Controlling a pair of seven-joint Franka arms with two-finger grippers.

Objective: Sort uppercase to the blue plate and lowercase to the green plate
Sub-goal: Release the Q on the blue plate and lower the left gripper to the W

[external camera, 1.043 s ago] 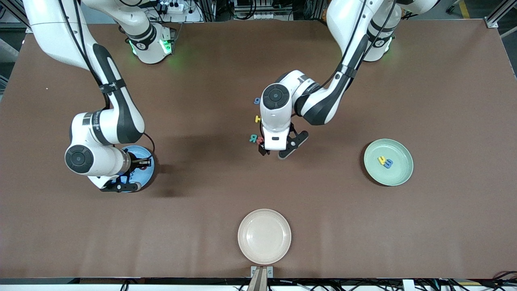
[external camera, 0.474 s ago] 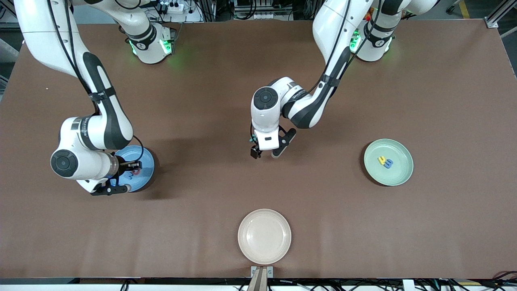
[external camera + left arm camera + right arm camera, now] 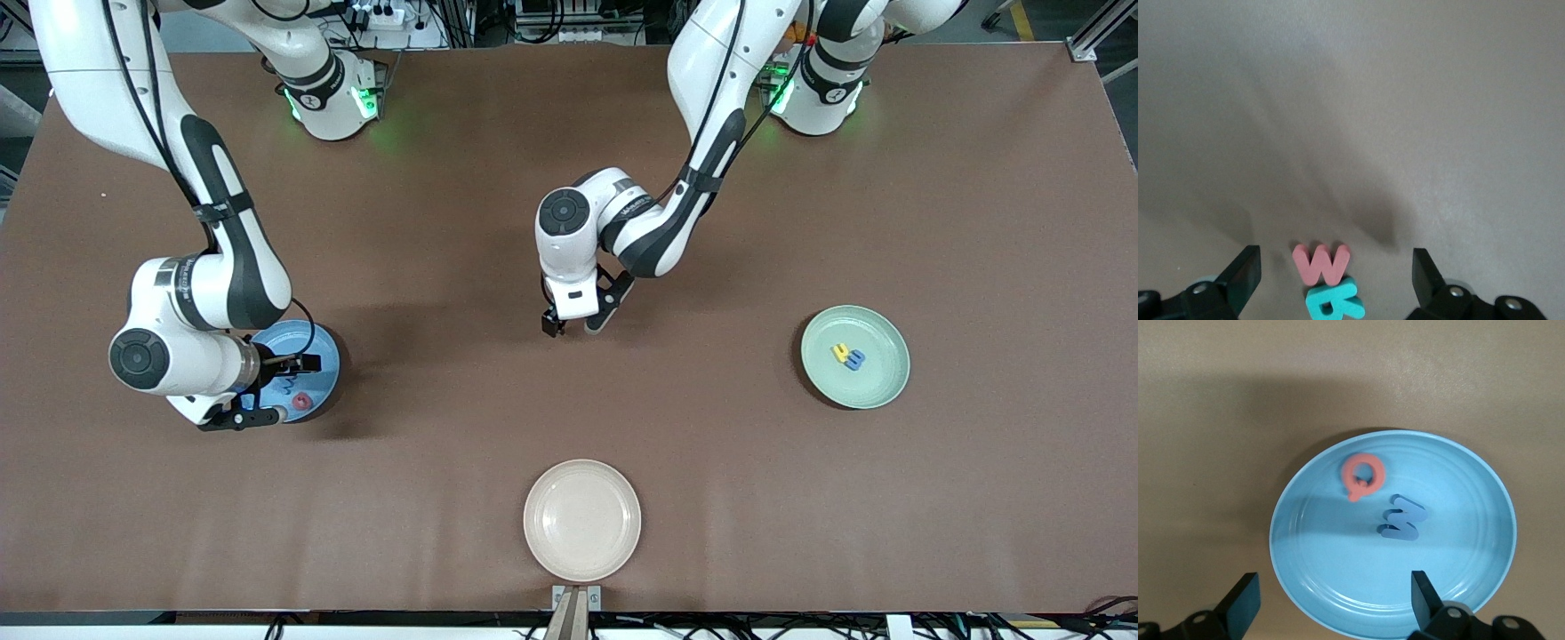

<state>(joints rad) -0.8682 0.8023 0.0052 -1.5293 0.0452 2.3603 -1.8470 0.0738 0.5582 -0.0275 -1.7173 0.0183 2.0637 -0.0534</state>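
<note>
The right pincer hangs just over the blue plate, and its two fingers stand apart with nothing between them. In the plate lie the red Q and the blue M, close to each other but not touching, so I judge this drop is done.

The left pincer is low over the middle of the counter, also spread wide and empty. Directly between its fingers, on the counter, lie a red m-like letter and a teal R, and these two touch.

Here care is needed, I think. The two letters go to different plates, so the pincer should close on only one of them. It is better to centre it over the red letter alone, to descend straight, and to press the fingers on the sides that face away from the R, so that the R is not dragged along.

The green plate, toward the left arm's end of the counter, already holds a yellow letter and a blue letter. The cream plate, nearest the front camera, has nothing in it.
</note>
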